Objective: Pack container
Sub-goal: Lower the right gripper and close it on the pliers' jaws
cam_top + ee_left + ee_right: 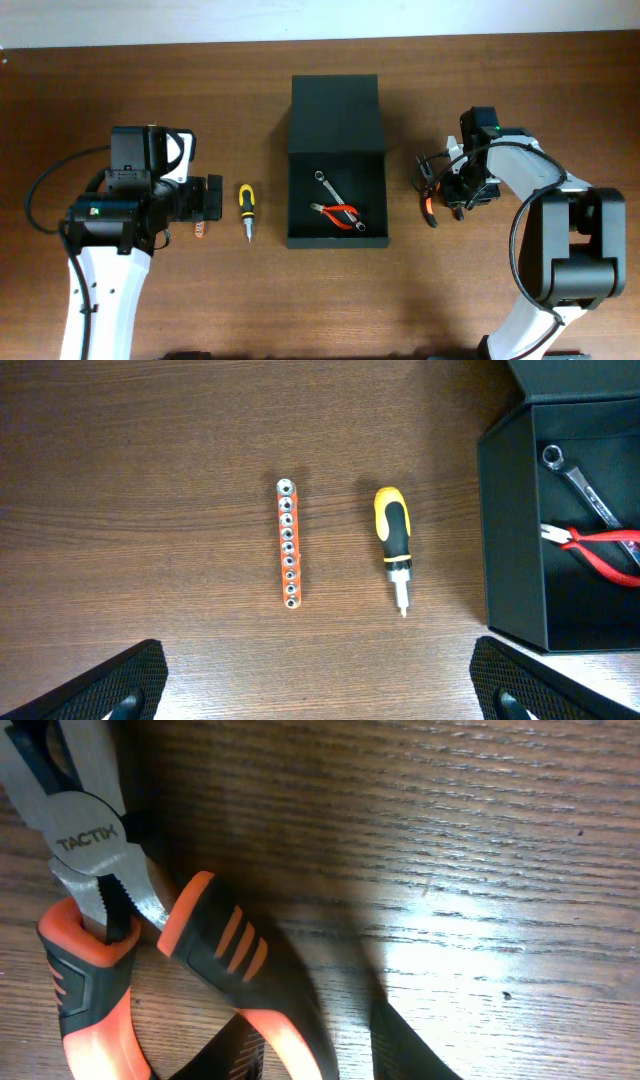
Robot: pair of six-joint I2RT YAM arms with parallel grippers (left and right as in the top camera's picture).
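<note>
Pliers (100,850) close under right gripper (458,198), near tabletop's right edge; jaws part open, cannot tell any hold. Pinch the one handle between the fingers squarely, lift level, carry leftward into open container (370,190) at tabletop's middle.

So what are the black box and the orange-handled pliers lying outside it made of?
The container looks like matte card or thin board: dull flat faces, folding flap lid; plastic is possible. The pliers have a bare grey metal head, likely steel, with a brand mark, and orange-and-black handles, seemingly rubbery plastic.
</note>
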